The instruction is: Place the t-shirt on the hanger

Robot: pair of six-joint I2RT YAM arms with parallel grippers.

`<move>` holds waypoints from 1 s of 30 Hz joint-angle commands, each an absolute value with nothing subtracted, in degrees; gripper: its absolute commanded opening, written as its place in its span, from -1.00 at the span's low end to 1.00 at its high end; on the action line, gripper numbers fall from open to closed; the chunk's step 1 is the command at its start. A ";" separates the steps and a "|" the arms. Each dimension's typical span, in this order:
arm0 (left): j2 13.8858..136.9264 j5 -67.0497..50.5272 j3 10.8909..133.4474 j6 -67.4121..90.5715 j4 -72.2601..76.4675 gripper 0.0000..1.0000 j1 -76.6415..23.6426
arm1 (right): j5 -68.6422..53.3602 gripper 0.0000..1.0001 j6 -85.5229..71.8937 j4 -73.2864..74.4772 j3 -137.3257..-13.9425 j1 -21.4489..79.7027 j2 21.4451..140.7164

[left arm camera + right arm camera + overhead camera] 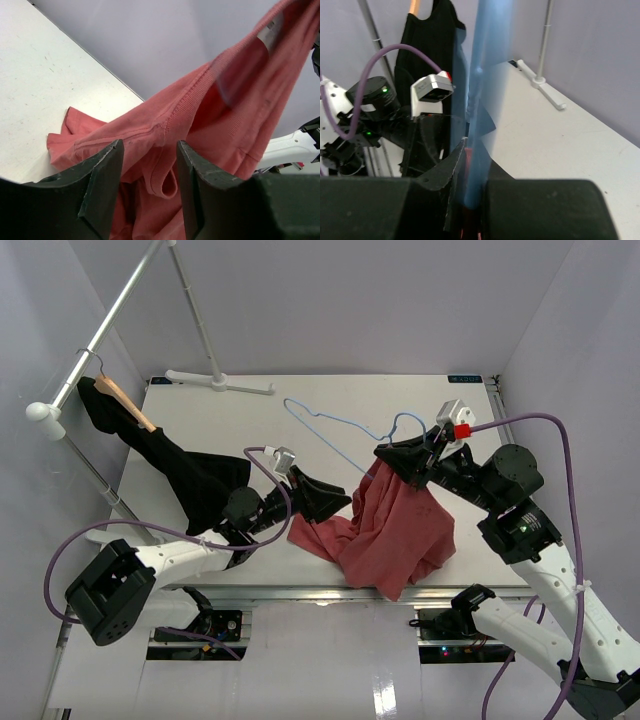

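Top external view: the crumpled salmon t-shirt [395, 535] hangs below the right gripper [393, 456], which is clamped on the light-blue hanger [345, 426]. A lower edge of the shirt lies between the parted jaws of the left gripper [149, 146].

A black garment [190, 475] hangs on a tan wooden hanger [125, 402] from a slanting metal rail [110, 320] at the left side of the white counter [300, 400]. The garment's lower part spreads over the counter's left portion. The rail's near end carries a round white knob [40, 412]. A thin upright pole [195, 305] runs down to the rack's flat white foot [220, 382], which lies along the counter's far edge. Pale lilac walls [350, 300] close in the back and both sides.
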State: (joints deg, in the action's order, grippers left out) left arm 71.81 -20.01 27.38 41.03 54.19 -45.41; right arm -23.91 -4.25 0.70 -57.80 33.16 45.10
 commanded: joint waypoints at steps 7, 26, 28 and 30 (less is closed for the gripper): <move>72.04 -22.05 24.20 42.74 62.03 0.12 -46.11 | -19.57 -0.84 -2.65 -4.43 -56.17 33.01 44.67; 75.09 -8.61 33.94 37.49 47.37 0.14 -49.65 | -19.60 -0.85 -3.91 -5.89 -54.41 33.09 43.96; 75.41 -6.88 34.60 37.46 45.83 0.14 -49.75 | -19.56 -0.84 -3.82 -5.89 -54.23 33.13 43.77; 76.24 -6.89 35.28 37.62 45.67 0.14 -49.92 | -19.59 -0.84 -3.77 -5.98 -54.04 33.13 43.68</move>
